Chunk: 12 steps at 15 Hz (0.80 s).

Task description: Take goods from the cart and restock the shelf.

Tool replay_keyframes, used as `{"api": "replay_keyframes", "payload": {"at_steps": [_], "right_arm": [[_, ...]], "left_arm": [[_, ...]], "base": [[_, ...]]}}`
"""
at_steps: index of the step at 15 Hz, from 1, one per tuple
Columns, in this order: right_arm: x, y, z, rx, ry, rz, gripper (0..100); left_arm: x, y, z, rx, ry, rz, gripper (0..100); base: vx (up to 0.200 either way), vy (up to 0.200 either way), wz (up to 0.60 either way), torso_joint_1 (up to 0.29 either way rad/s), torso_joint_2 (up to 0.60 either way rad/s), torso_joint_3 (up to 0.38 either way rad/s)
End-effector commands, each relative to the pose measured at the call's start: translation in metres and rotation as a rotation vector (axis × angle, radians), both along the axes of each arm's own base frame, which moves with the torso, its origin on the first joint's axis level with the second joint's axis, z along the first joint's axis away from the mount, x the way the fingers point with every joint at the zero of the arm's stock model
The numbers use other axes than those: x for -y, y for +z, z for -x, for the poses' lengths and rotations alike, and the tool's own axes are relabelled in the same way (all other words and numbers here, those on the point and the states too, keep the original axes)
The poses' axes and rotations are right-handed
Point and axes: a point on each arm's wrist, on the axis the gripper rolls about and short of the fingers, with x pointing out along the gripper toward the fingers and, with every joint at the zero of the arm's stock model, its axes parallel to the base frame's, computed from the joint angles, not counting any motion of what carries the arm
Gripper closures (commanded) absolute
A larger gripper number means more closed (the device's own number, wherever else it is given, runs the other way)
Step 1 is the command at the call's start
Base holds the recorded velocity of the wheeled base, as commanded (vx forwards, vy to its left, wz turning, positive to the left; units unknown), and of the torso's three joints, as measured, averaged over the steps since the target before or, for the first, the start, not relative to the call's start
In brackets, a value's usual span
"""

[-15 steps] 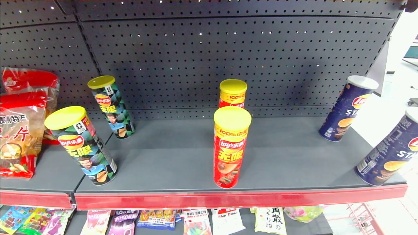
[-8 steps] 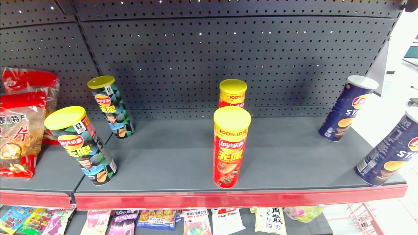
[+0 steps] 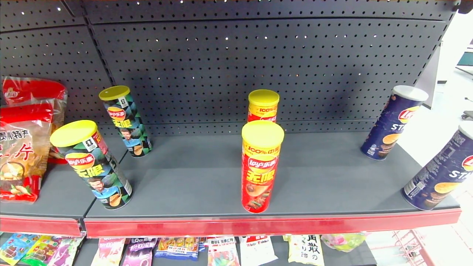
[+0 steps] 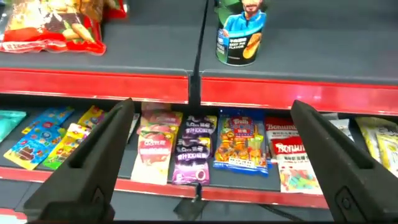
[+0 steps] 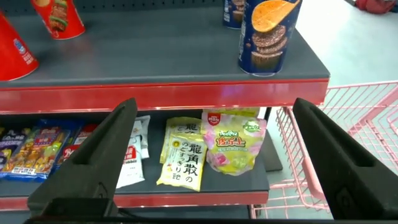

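The shelf [image 3: 325, 177] looks as it did a second ago, its six chip cans [image 3: 261, 166] unmoved. The left tool [image 4: 211, 104] and right tool [image 5: 214, 102] (both spread wide, empty) hang in front of it.

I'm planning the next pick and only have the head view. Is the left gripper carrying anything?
Observer: No. The left gripper is open and empty.
Operator: And the right one?
Observer: The right gripper is open and empty too.
Operator: What is it facing?
Observer: The lower shelf, toward a green and pink bag, with the pink cart past the shelf's right end.
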Motion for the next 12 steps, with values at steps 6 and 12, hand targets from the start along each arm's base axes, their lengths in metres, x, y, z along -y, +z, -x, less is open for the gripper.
{"api": "replay_keyframes", "payload": {"at_steps": [6, 12], "right_arm": [[0.0000, -0.0005, -0.0001, -0.002, 0.000, 0.003, 0], [0.0000, -0.0005, -0.0001, -0.002, 0.000, 0.003, 0]], "left_arm": [[-0.0024, -0.0010, 0.0049, 0.062, -0.107, 0.001, 0], [-0.0035, -0.0021, 0.0070, 0.089, -0.084, 0.000, 0]], "base": [[0.000, 0.000, 0.00, 0.000, 0.00, 0.000], [0.000, 0.000, 0.00, 0.000, 0.00, 0.000]]}}
